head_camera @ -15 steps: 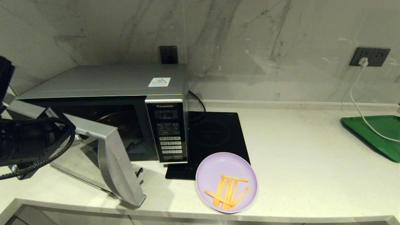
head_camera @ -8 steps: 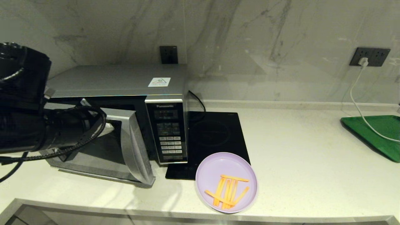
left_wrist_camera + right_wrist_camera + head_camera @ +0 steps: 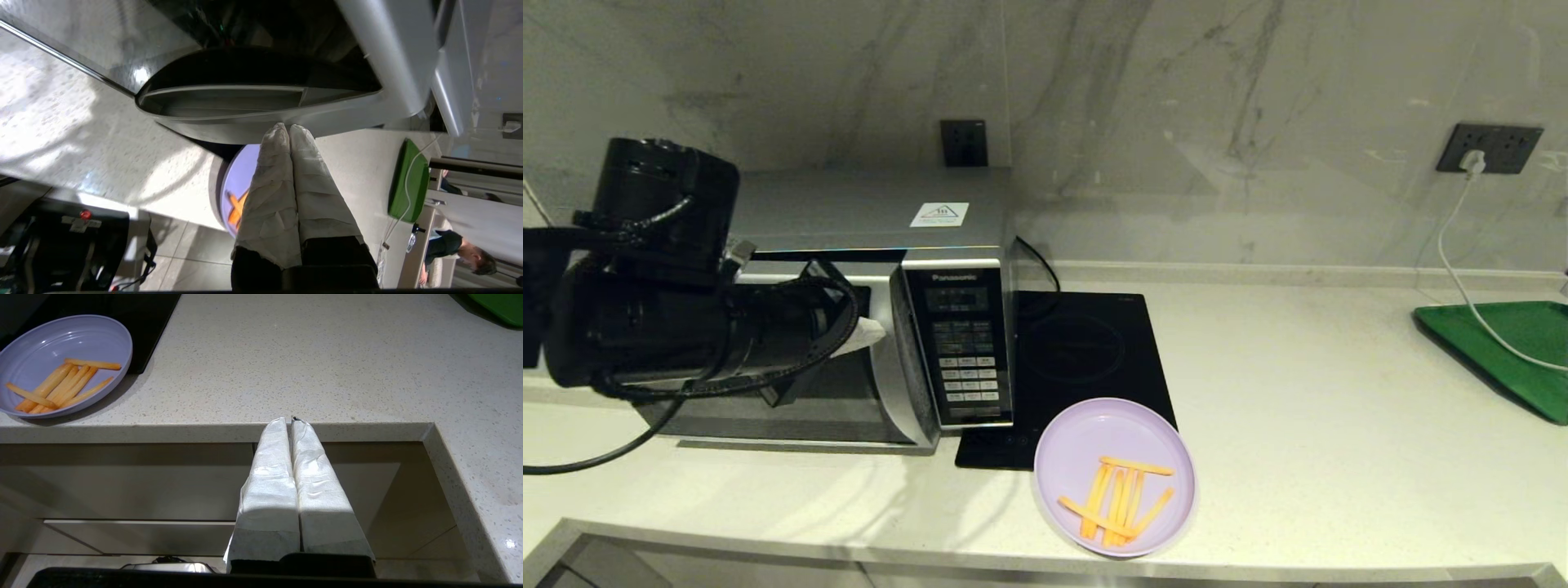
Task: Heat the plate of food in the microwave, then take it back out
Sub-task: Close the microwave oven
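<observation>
The silver-grey microwave [image 3: 849, 212] stands at the counter's left, its door [image 3: 792, 404] swung almost flat against its front. My left gripper [image 3: 870, 329] is shut and empty, its white-wrapped tips [image 3: 289, 128] pressing the door by its curved handle [image 3: 245, 106]. The plate of food [image 3: 1086, 441], lilac with orange sticks [image 3: 1119, 498], rests on the counter's front edge to the right of the keypad, overlapping the hob's corner. It also shows in the left wrist view as the plate [image 3: 241, 179]. My right gripper [image 3: 291, 420] is shut and empty below the counter edge, right of the plate [image 3: 81, 335].
A flat black induction hob [image 3: 1078, 351] lies beside the microwave. A green tray [image 3: 1511, 343] sits at the far right with a white cable [image 3: 1454, 269] running onto it from a wall socket. Bare counter stretches between hob and tray.
The microwave door has swung from wide open to almost shut, with my left arm moving rightward and inward against it. Plate and right arm have not moved.
</observation>
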{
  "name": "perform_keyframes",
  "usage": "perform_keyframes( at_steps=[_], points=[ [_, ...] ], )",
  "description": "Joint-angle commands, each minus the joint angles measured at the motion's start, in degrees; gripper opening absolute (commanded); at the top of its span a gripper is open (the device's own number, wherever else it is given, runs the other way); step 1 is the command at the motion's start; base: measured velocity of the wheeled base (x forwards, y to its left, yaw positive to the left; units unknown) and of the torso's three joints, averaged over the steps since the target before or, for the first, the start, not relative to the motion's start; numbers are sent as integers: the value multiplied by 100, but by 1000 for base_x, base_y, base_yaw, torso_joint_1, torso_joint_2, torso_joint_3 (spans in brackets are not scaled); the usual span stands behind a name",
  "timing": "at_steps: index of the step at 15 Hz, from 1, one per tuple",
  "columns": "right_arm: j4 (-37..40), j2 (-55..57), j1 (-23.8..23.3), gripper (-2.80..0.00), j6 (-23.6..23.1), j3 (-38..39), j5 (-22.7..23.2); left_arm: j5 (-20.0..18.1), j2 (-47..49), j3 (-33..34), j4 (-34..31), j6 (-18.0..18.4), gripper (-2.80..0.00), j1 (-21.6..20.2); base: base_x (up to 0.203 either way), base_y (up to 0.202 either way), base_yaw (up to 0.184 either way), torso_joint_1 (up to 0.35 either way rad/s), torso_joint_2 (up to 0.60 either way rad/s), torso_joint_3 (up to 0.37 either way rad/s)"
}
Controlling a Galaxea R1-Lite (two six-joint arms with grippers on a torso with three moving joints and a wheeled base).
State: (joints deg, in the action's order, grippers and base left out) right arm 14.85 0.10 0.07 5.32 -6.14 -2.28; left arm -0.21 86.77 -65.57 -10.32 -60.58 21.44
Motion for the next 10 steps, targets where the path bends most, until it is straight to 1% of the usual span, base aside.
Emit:
perform_keyframes(
  at_steps=[1,4,8,10],
  points=[
    [9,-1,1,-280,5,-1,-1,8,432,-4,248,-30,-280,-8,0,0,0,0,0,0],
    [9,-1,1,-280,5,-1,-1,64,666,-9,713,-24,-280,-9,0,0,0,0,0,0],
    [9,-1,1,-280,-3,-1,-1,81,676,3,730,-24,-280,-17,0,0,0,0,0,0],
    [9,-1,1,-280,5,-1,-1,74,476,184,722,-13,-280,-17,0,0,0,0,0,0]
  ],
)
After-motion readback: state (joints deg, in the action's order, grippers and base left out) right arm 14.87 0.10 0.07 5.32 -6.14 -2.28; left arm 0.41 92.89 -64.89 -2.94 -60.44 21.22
